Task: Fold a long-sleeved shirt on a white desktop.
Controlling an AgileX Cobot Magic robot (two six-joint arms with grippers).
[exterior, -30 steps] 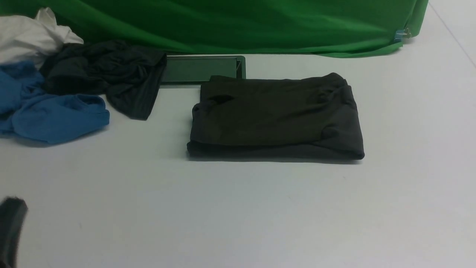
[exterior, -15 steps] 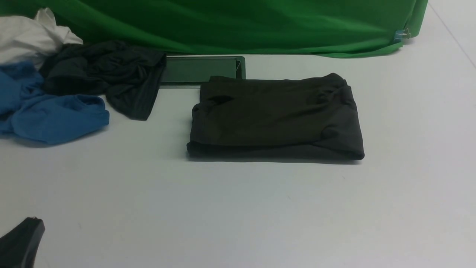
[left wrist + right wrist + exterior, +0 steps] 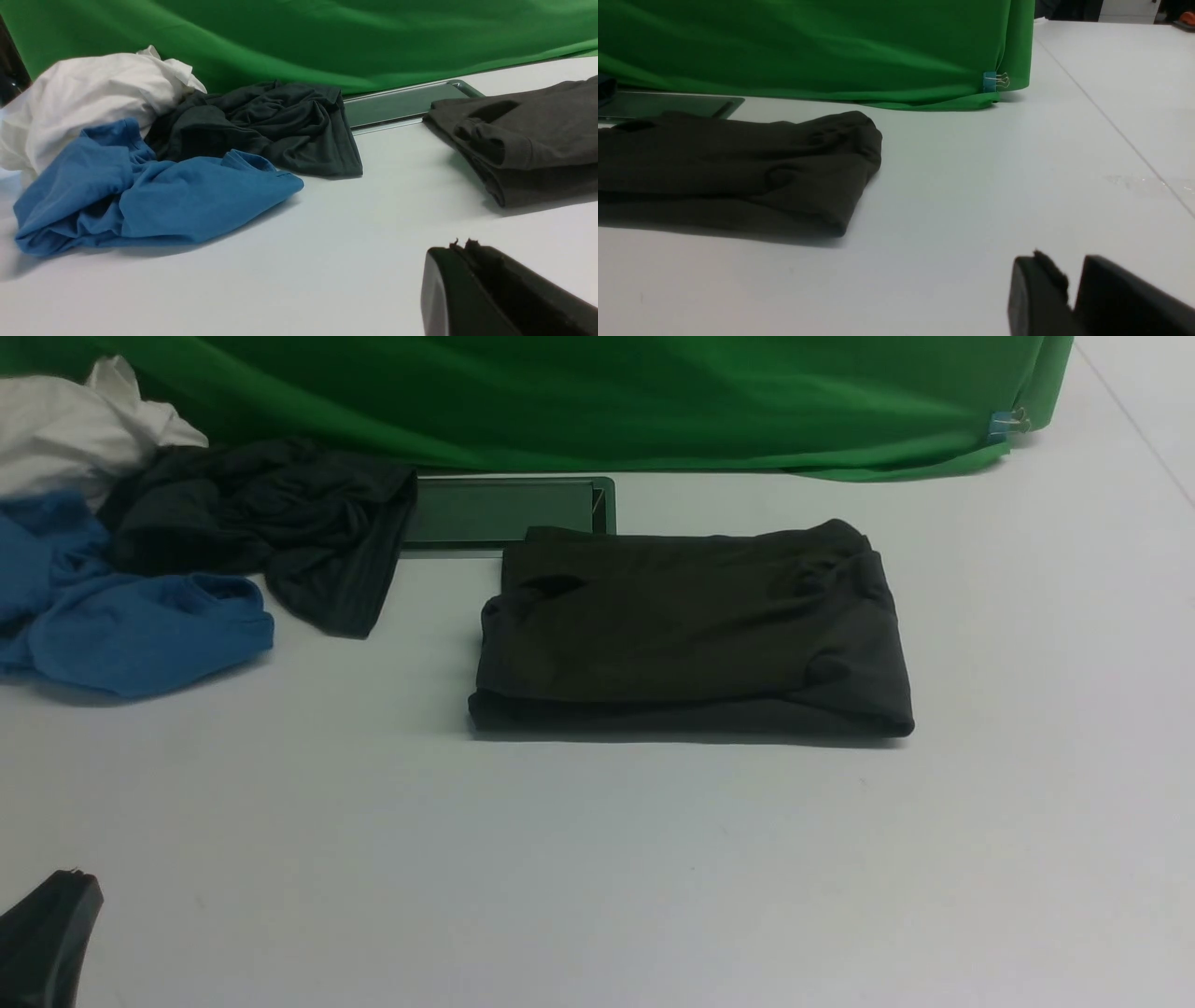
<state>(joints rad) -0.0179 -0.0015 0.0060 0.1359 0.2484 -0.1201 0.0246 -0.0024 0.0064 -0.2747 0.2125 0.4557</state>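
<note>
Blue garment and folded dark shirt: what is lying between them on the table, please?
The black garment lies partly between them, behind a bare stretch of white desktop, in the front view.

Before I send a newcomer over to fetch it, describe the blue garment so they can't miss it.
Find the green cloth along the far side of the white desktop. Near its left end lies a heap of clothes, and the blue garment is the part nearest the robot. Its plain bright blue sets it apart from the white cloth and black garment behind it.
</note>
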